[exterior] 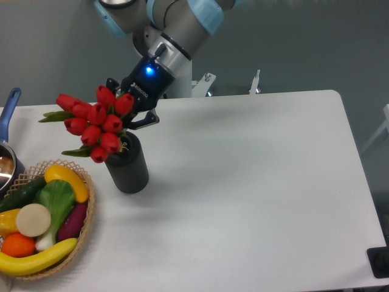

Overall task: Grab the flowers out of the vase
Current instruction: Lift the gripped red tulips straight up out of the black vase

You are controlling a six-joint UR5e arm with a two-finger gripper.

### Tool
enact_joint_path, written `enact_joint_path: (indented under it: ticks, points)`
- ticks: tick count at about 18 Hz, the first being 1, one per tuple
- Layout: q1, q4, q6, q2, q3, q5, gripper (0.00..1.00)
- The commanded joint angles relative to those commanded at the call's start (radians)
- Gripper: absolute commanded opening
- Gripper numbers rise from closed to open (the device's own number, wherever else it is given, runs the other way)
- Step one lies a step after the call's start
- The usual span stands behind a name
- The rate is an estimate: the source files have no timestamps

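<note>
The flowers (91, 121) are a bunch of red tulip buds with green leaves. They lean to the left out of the mouth of the vase (127, 167), a matte black cylinder standing upright on the white table at left of centre. My gripper (129, 118) comes down from the upper right, right behind the bunch and just above the vase mouth. Its fingers (148, 119) angle inward onto the stems, and the buds hide the fingertips. The stem ends are hidden in the vase.
A woven wicker basket (85, 240) of toy fruit and vegetables stands at the front left, close to the vase. A pot with a blue handle (8, 106) stands at the left edge. The table's right edge (358, 158) runs diagonally.
</note>
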Motion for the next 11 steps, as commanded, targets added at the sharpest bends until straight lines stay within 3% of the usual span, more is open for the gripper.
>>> enact_joint_path:
  ticks: [5,11]
  points:
    - [0.003,-0.002,-0.020,0.003,0.015,-0.005,0.00]
    - [0.025,-0.011,-0.156,0.008,0.083,-0.031,0.00]
